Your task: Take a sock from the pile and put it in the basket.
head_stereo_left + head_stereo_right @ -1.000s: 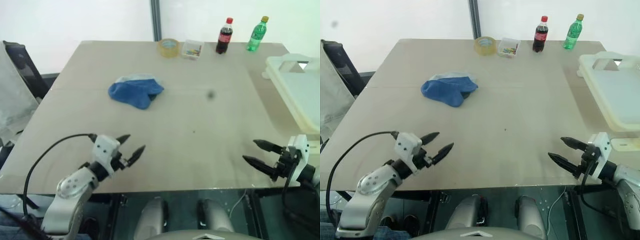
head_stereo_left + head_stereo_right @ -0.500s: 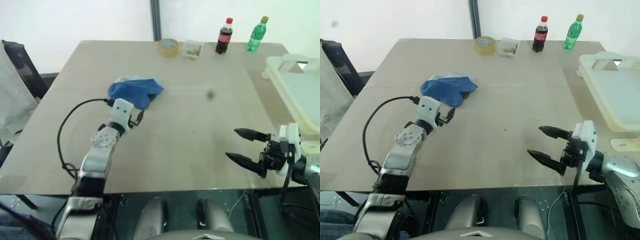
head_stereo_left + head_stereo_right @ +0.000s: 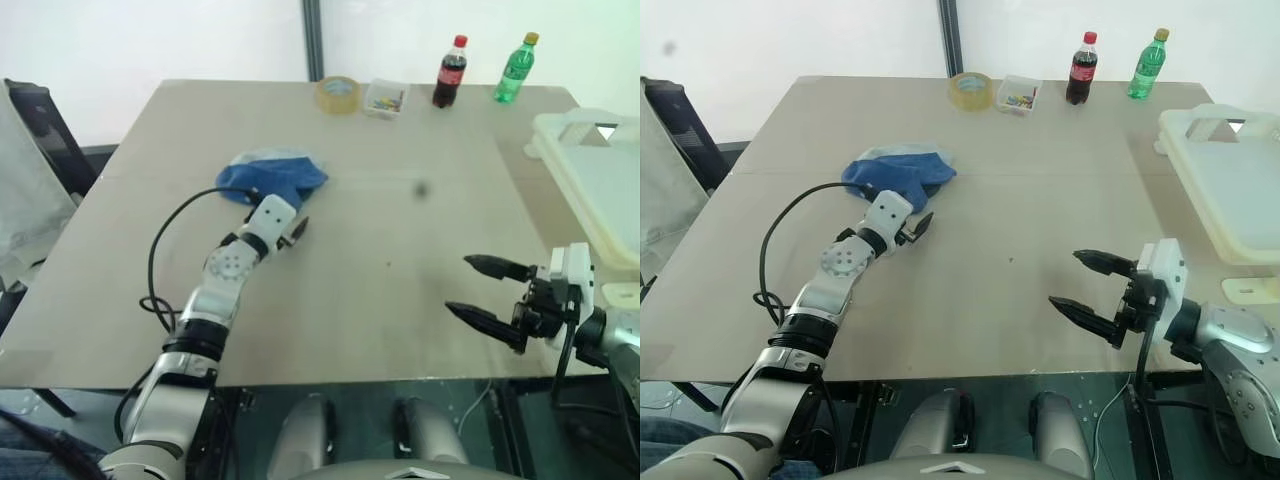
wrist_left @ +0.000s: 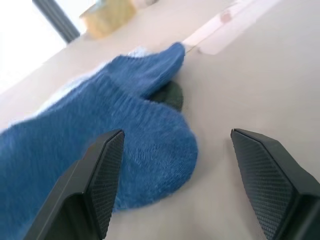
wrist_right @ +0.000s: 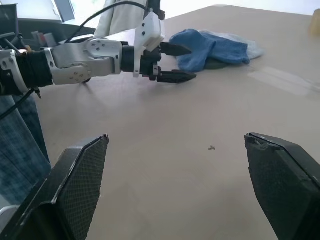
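Broad pale beige desk with a smooth matte top. Near its left middle, a small heap of soft socks, royal blue uppermost; along the far edge, a yellowish tape roll, a small clear box, a dark cola bottle, a green bottle. At the right edge, a large cream-white rectangular plastic tub.

You see a royal-blue ribbed sock topping the pile, pale grey beneath, on a beige surface; cream basket, red-capped dark bottle, green bottle.
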